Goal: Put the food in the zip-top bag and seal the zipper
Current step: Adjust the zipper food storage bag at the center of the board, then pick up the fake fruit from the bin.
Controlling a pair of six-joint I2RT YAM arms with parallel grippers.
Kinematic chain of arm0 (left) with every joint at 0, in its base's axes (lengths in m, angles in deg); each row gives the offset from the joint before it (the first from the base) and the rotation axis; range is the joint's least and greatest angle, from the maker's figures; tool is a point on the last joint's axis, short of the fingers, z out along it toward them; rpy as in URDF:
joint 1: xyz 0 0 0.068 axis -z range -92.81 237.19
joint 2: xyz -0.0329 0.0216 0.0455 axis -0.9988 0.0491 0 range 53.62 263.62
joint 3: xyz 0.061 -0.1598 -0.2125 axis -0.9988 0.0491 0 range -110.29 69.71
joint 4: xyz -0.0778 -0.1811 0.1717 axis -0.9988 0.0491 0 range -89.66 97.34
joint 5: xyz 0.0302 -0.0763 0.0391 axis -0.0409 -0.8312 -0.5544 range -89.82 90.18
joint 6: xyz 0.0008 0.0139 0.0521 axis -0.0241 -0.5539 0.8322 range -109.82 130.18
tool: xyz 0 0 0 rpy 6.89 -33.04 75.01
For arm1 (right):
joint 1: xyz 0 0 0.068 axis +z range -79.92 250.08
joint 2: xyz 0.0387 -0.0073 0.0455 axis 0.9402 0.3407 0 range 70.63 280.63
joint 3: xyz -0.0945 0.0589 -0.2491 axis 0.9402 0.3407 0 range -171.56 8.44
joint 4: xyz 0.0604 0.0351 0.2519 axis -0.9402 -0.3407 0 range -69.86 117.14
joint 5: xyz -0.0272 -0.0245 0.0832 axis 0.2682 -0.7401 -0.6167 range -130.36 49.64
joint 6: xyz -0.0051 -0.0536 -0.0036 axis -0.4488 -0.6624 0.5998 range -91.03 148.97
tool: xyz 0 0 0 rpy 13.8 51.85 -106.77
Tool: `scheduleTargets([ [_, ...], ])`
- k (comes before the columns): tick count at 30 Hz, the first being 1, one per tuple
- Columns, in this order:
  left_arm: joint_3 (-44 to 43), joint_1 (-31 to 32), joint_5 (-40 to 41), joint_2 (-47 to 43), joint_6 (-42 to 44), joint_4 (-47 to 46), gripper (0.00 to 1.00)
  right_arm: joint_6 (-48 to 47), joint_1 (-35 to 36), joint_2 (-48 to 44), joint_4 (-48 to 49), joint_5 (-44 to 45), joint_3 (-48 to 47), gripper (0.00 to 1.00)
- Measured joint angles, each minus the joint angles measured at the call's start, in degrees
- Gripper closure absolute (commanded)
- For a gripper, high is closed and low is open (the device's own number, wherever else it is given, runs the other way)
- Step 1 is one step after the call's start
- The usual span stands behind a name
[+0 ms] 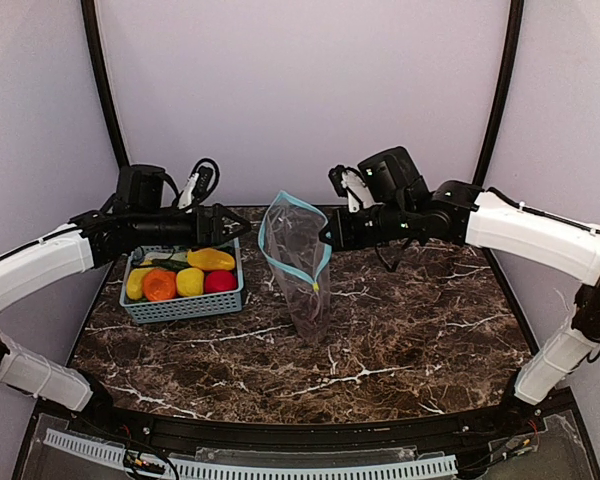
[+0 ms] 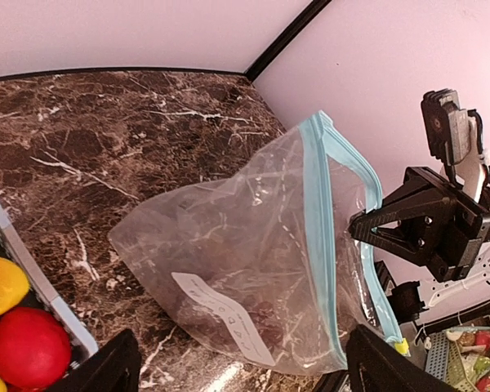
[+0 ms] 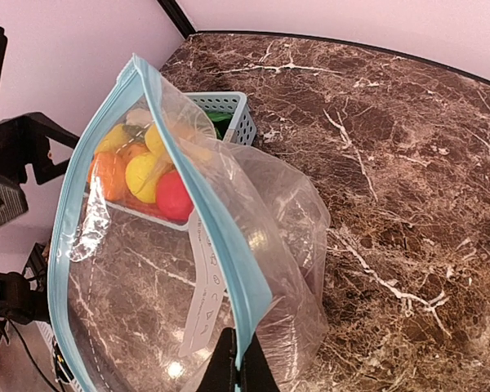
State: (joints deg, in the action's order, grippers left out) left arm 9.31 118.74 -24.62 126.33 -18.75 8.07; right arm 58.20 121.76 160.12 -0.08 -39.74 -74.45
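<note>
my right gripper [image 1: 327,233] pinching the zipper [image 3: 198,189] of the zip-top bag [image 1: 300,272] (mouth gaping), my left gripper [image 1: 240,226] spread wide, food [image 1: 190,281] at the bag's nine o'clock

Zip-top bag [image 1: 300,275] upright, zipper [image 3: 198,200] open; food [image 1: 190,280] heaped nearby.

Hand [image 3: 238,359] pinches bag [image 3: 286,212] (zipper [image 3: 198,196] edge).

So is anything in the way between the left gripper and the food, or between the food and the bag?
Nothing visible. The open left gripper hangs over the basket holding the food, and only bare table separates the basket from the zip-top bag, whose rim the right gripper pinches.
</note>
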Motion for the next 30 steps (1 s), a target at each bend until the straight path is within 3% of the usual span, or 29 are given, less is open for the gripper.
scheduleTargets([
  [7,-0.83,-12.70,-5.35,-2.73,5.88,6.14,0.05,-0.11,0.00,0.59,0.22,-1.25,0.00,1.00],
  [15,-0.70,-24.37,-14.78,3.58,9.27,8.00,0.06,-0.26,0.00,1.46,0.28,-2.23,-0.02,1.00],
  [24,-0.68,-28.70,-12.96,15.15,11.21,7.02,0.09,-0.87,0.00,1.49,0.61,-2.60,-0.02,1.00],
  [30,-2.12,-28.92,-11.43,21.75,13.33,7.13,0.16,-1.27,0.00,1.49,0.68,-2.60,-0.02,1.00],
])
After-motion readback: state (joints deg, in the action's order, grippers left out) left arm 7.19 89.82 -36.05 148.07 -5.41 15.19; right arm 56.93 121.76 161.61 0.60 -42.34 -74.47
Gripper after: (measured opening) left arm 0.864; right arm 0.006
